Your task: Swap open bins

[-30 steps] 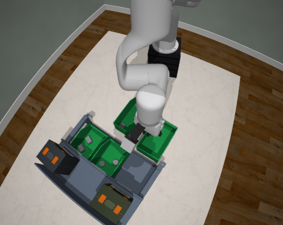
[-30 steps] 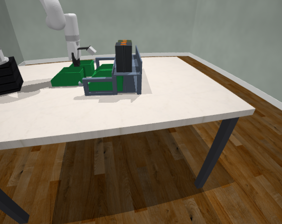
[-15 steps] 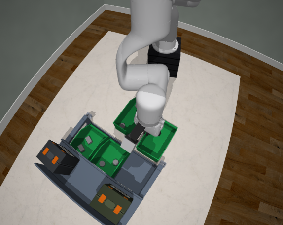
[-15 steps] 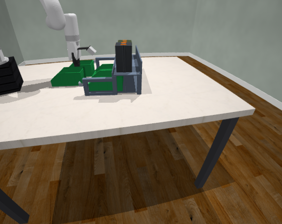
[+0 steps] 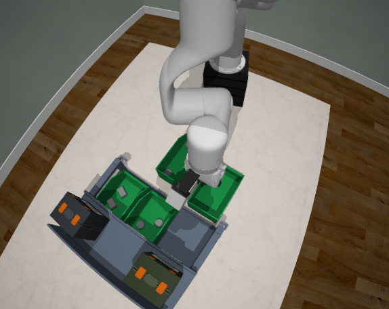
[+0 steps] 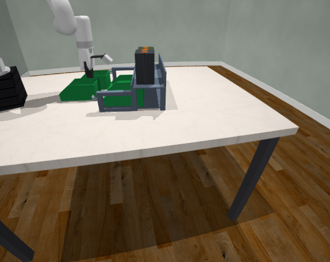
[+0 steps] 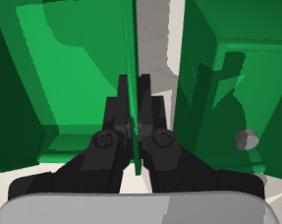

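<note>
The empty green bin (image 5: 213,196) (image 6: 104,80) (image 7: 84,74) is outside the shelf, just in front of its right-hand place. Whether it rests wholly on the table cannot be told. My gripper (image 6: 89,75) (image 7: 136,92) is shut on its side wall, the one facing the other loose bin; one finger is inside, one outside. That other green bin (image 5: 175,160) (image 6: 79,91) (image 7: 199,103) stands on the table beside it, a gap between them. A round grey part (image 5: 168,172) (image 7: 247,140) lies in it; the arm hides some of its inside. The right-hand place (image 5: 188,234) on the shelf is vacant.
Two green bins (image 5: 132,184) (image 5: 151,208) with grey parts sit in the shelf's other places. A black case (image 5: 70,217) (image 6: 144,69) and an olive case (image 5: 154,279) stand on the upper board. Raised end frames bound the shelf (image 6: 116,109).
</note>
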